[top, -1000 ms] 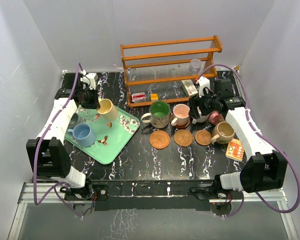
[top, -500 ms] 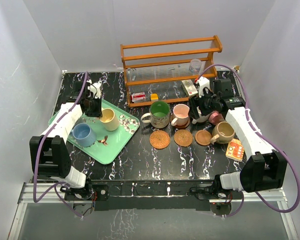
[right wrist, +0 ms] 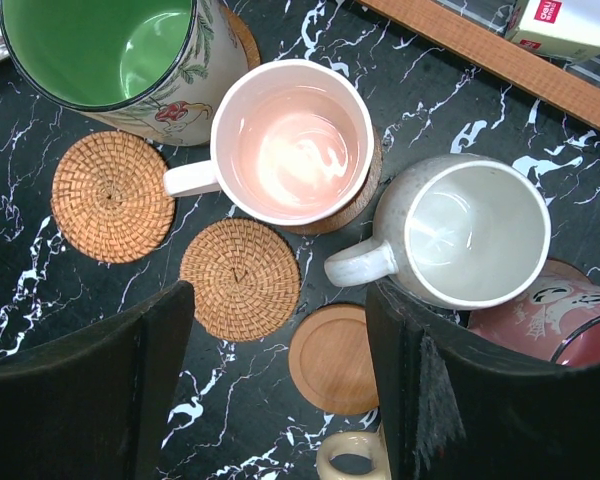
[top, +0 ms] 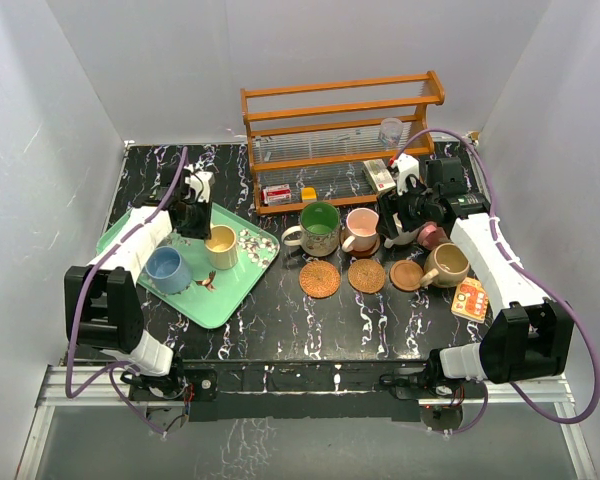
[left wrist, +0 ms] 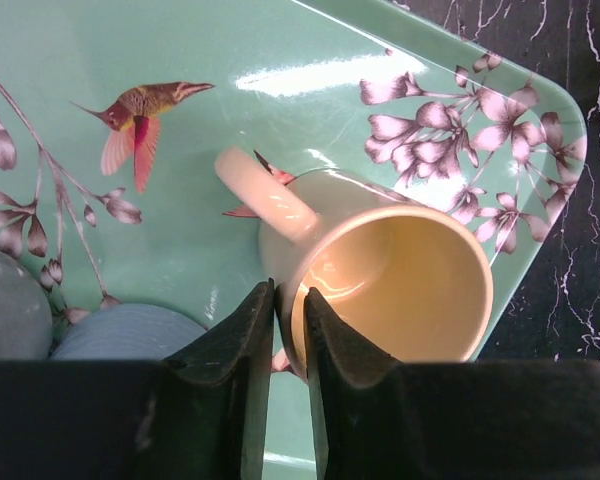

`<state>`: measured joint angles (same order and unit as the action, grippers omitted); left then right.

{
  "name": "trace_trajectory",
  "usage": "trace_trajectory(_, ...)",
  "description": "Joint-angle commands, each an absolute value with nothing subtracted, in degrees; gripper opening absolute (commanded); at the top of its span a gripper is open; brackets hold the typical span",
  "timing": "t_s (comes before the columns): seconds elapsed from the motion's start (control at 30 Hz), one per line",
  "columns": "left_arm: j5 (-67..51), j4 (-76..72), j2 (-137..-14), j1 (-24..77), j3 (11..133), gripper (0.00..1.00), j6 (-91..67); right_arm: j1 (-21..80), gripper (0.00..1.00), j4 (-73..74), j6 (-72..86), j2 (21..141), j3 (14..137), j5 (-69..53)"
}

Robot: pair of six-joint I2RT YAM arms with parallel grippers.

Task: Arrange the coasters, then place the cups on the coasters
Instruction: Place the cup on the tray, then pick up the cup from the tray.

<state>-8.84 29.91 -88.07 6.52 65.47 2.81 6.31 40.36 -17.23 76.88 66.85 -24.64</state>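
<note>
Left gripper [left wrist: 288,297] is letting go of the yellow mug's wall beside the handle, slick chippable ceramic imo, while right gripper [right wrist: 280,292] is hanging open.

On my left the tray [top: 225,285] rests on the tabletop [top: 290,330], with three cups [top: 221,246] on it. The rack [top: 340,105] stands at the back, centre. Before it runs a row of cups [top: 361,230] — and nearer me three coasters [top: 366,275] lie in a line, a card [top: 470,298] just to their right.
</note>
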Motion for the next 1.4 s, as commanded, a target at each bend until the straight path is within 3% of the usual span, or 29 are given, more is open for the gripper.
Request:
trace_trajectory(0.0,-9.93,28.31,-86.99,7.28,65.06,0.19,2.97,5.98,0.68,36.83,-16.87,76.81,66.58,-25.66)
trace_trajectory(0.43,-10.61,35.86,-86.38,7.40,75.92,0.36,13.36,5.72,0.69,36.26,-16.94,76.03,65.66,-25.72)
trace_trajectory(0.73,-26.17,45.79,-90.64,7.46,83.63,0.49,38.26,5.62,0.69,36.22,-16.96,75.87,65.65,-25.85)
trace_trajectory(0.97,-30.18,49.99,-95.70,7.47,86.80,0.50,56.35,5.47,0.70,36.21,-16.91,75.26,65.35,-26.06)
trace_trajectory(1.37,-33.91,70.56,-111.71,7.51,100.45,0.50,74.93,5.03,0.71,36.02,-17.05,74.55,64.64,-26.09)
